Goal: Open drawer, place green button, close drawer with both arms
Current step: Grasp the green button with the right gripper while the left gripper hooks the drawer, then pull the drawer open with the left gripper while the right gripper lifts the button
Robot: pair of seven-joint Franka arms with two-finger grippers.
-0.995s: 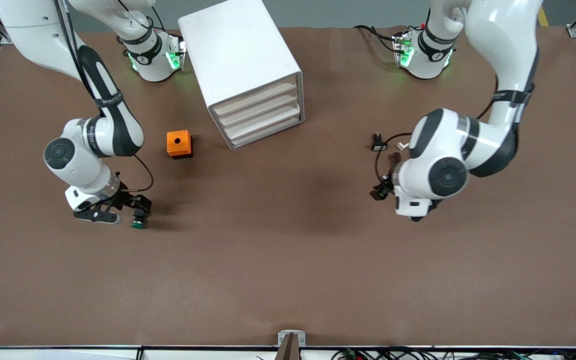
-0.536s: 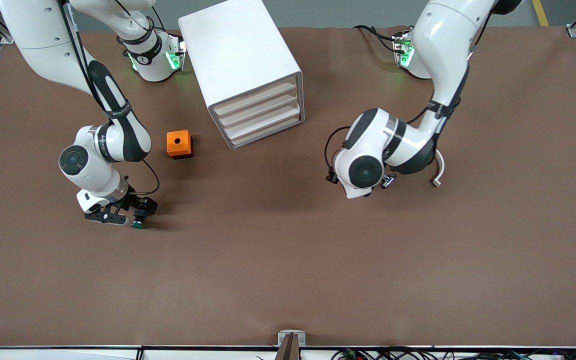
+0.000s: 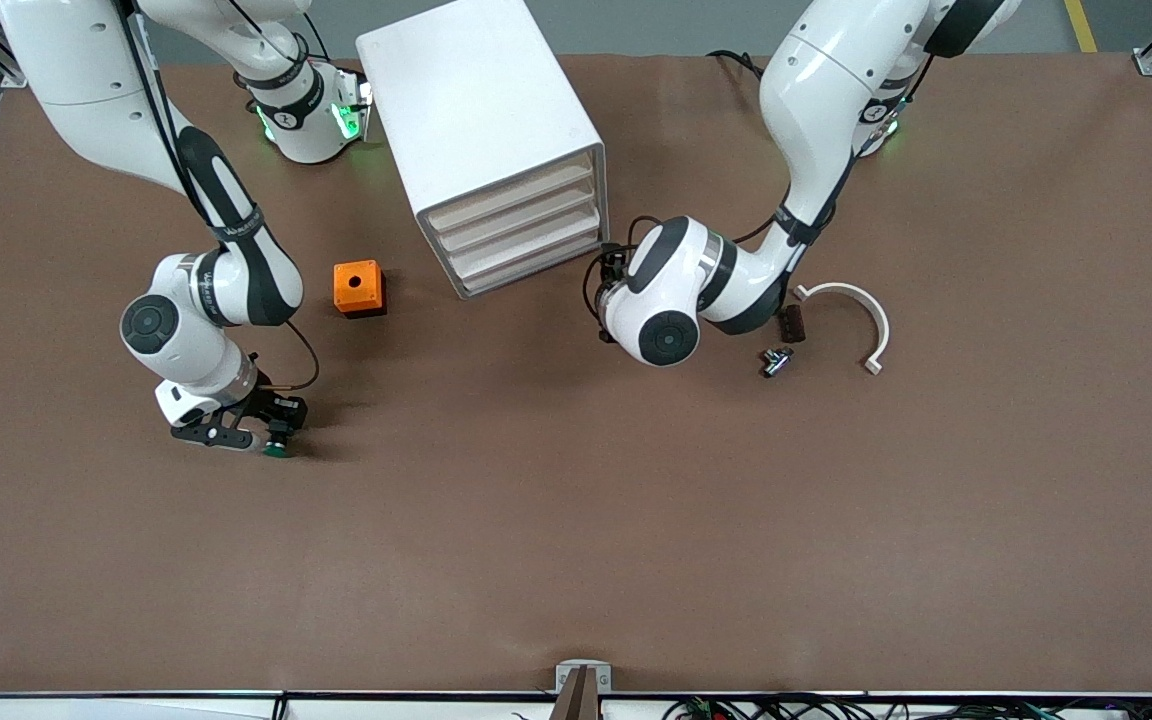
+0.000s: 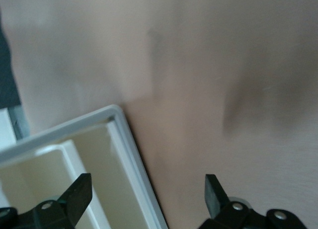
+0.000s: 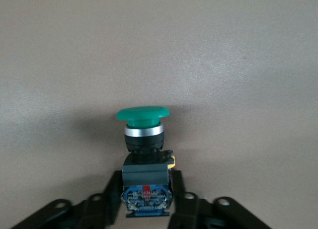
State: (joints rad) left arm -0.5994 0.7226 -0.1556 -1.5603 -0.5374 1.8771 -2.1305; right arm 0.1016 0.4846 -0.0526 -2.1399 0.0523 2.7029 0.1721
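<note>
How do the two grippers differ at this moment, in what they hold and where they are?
The right gripper is shut on the button, low over the table toward the right arm's end; the left gripper is open and holds nothing. The left gripper is at the front of the cabinet, whose drawers look closed in the front view, while the right gripper is well away from it. Both are black two-finger grippers.

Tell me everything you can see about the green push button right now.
The button has a domed green cap, a silver collar, a black body with a yellow tab, and a bluish rear block with a red mark. It looks plastic. It lies on its side on the brown table toward the right arm's end, nearer the front camera than the orange box. The right pincer is shut on its rear block.
</note>
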